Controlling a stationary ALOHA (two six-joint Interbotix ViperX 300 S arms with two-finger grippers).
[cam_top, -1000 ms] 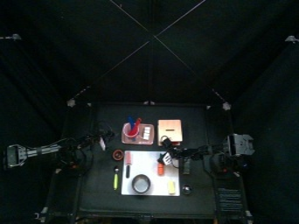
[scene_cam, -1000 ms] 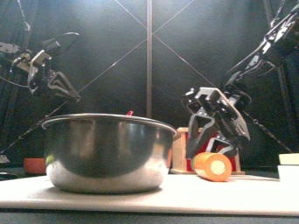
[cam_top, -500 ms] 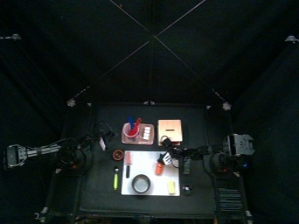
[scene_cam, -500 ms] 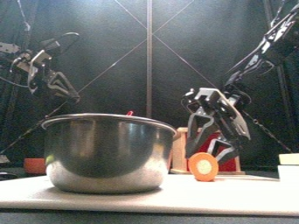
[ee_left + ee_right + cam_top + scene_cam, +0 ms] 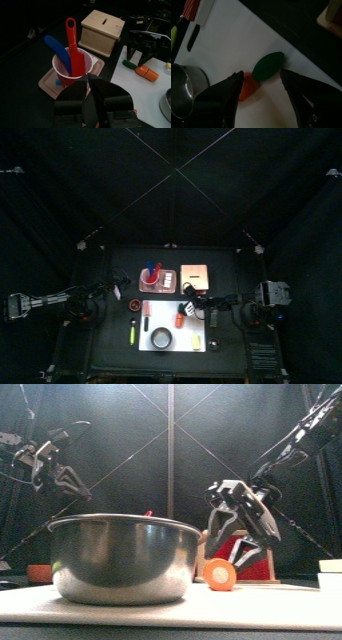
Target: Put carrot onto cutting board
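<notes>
The carrot (image 5: 248, 88), a short orange piece with a green end, lies on the white cutting board (image 5: 231, 45). In the front view the carrot (image 5: 221, 574) shows its round orange end just right of the pot. My right gripper (image 5: 260, 74) is open, with its jaws on either side of the carrot and not touching it. In the front view it (image 5: 245, 539) hangs just above and behind the carrot. In the top view the carrot (image 5: 179, 317) lies near the board's (image 5: 150, 318) far edge. My left gripper (image 5: 88, 93) is shut and empty at the table's left (image 5: 83, 309).
A steel pot (image 5: 123, 559) stands on the board's front half. Behind the board are a cup of red and blue utensils (image 5: 70, 65) and a wooden box (image 5: 103, 39). A knife with a black handle (image 5: 191, 11) and a yellow-green stick (image 5: 174, 35) lie on the left.
In the front view the carrot has moved left along the board, toward the pot. My right gripper has risen slightly and shifted left. The left arm has not moved.
</notes>
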